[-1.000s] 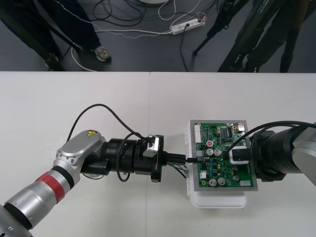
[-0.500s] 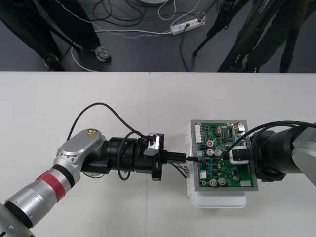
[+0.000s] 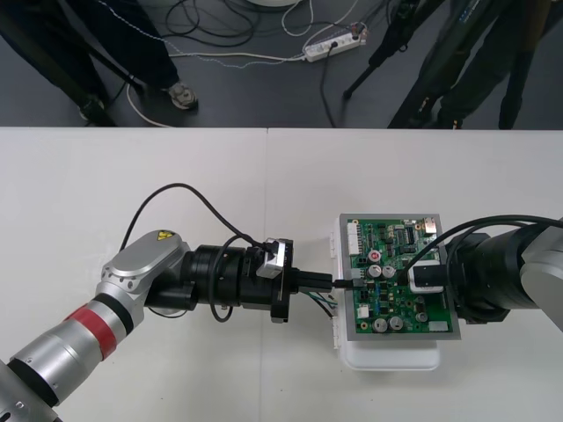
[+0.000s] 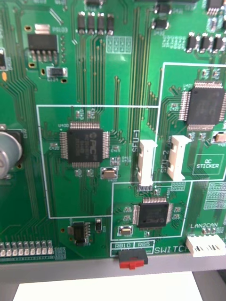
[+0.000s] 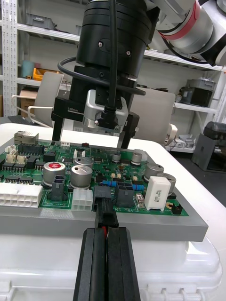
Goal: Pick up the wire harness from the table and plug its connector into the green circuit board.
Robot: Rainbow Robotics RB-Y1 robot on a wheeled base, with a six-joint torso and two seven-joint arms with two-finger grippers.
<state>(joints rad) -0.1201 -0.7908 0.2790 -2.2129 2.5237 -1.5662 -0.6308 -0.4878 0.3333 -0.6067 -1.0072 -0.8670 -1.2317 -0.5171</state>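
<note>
- The left gripper [image 3: 332,282] reaches in level from the left side of the table [image 3: 176,176], its tip just off the left edge of the green circuit board [image 3: 396,242].
- In the left wrist view its two black fingers [image 5: 89,263] are pressed close together, clamped on the small black plug [image 5: 104,211] of the harness.
- A red wire [image 5: 102,229] shows in the narrow slit between them.
- The plug's front end meets a black connector [image 5: 102,192] on the near edge of the board [image 5: 28,160]. I cannot tell whether it is pushed fully home.
- In the front view the plug [image 3: 349,283] sits right at the board's left edge, and the harness's thin wires [image 3: 322,301] loop back beside the left gripper's fingers.
- The board rests on a white base [image 3: 387,356], which stands on the table.
- The right gripper [image 3: 420,277] comes in from the right and stands over the right half of the board.
- Seen from the left wrist, the right gripper [image 5: 92,141] points down at the board. Its fingers [image 5: 57,124] are spread wide with nothing between them, their tips at or just above the board's far part.
- The right wrist view looks straight down on the board [image 4: 113,70] from close up.
</note>
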